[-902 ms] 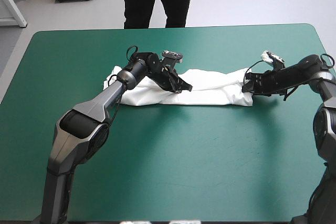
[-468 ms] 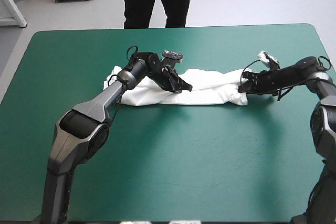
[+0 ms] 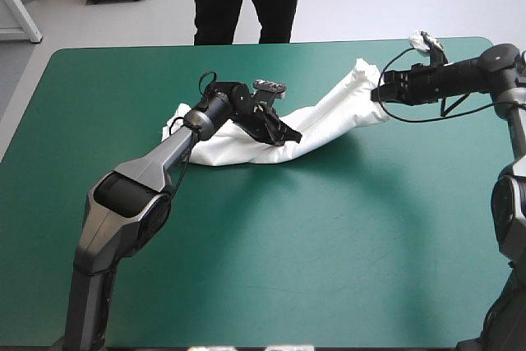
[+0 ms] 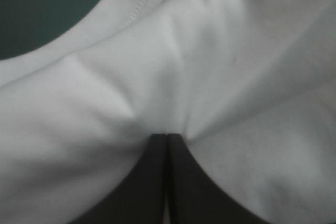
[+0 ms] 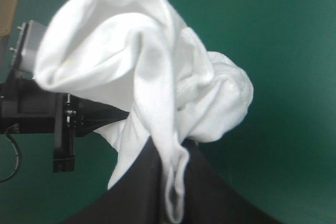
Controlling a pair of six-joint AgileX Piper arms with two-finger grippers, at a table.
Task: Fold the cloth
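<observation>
The white T-shirt (image 3: 246, 141) lies as a long folded band across the middle of the teal-green table (image 3: 271, 269). Its right end (image 3: 355, 92) is raised off the cover, held by my right gripper (image 3: 378, 92), which is shut on it. In the right wrist view the T-shirt (image 5: 142, 77) hangs in a bunched fold from between my black fingers (image 5: 194, 192). My left gripper (image 3: 289, 136) is shut on nothing, pressed against the T-shirt's middle, and rests low on the table. White fabric (image 4: 210, 66) fills the left wrist view ahead of the closed fingers (image 4: 178, 177).
The left arm (image 3: 173, 154) lies over the T-shirt's left part. Beyond the hanging fabric in the right wrist view, the left gripper's body (image 5: 47, 114) shows. A brown board edge (image 5: 8, 3) shows in the top left corner of the right wrist view.
My right gripper has risen and moved toward the table's far edge, carrying the T-shirt's right end up off the cover. The left gripper has stayed in place.
</observation>
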